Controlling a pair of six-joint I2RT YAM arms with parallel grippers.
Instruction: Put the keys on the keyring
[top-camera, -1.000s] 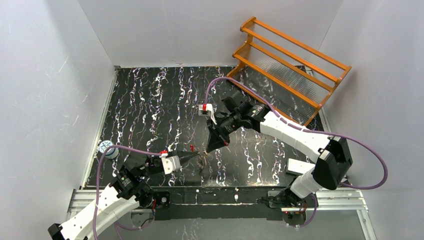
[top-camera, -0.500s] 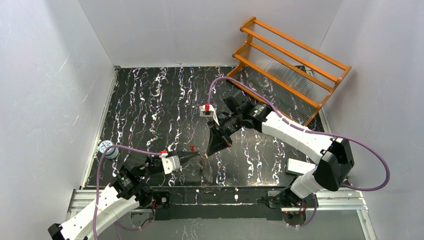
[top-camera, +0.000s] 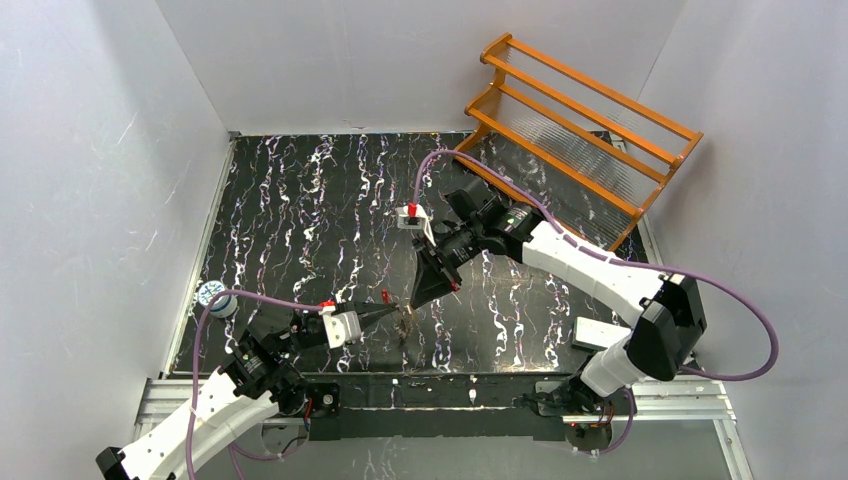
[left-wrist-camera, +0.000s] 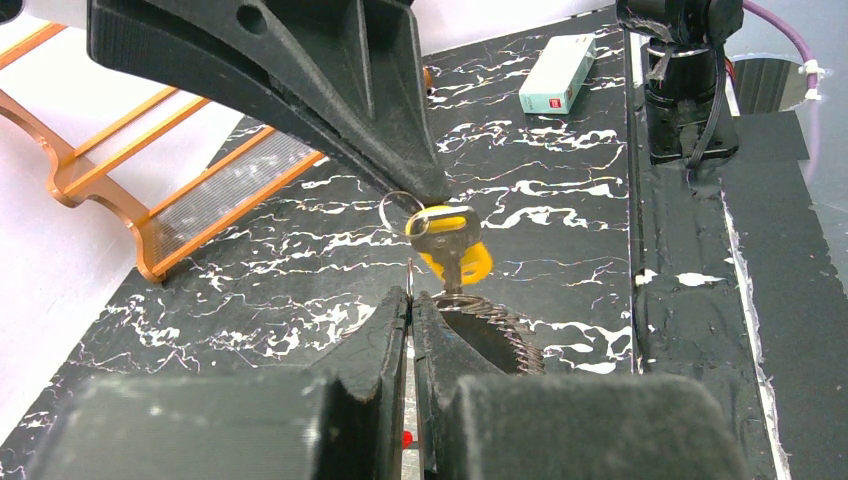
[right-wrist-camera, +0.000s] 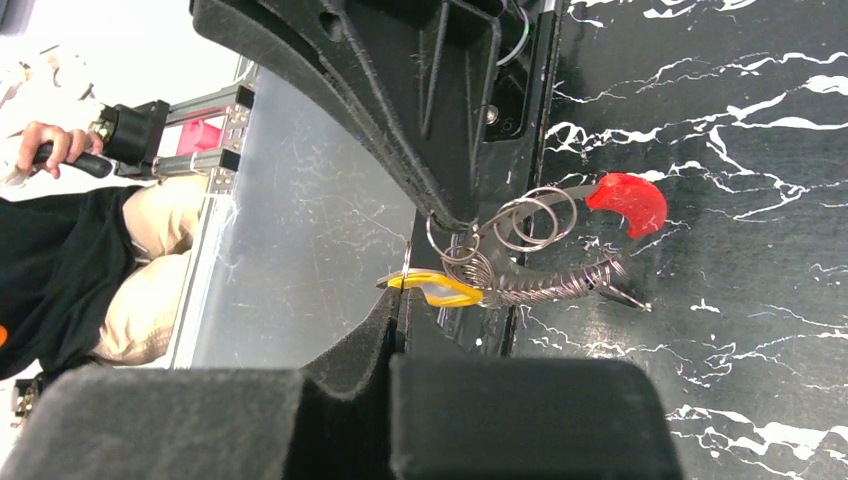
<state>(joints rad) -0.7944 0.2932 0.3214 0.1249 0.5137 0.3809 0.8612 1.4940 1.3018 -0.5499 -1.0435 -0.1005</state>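
Your right gripper has only rolled a touch at centre frame in the top view; your left gripper has held still. Both are pinched shut, the right on the small yellow-headed key, the left on the thin silver wire keyring with its red section, so threading looks barely advanced.
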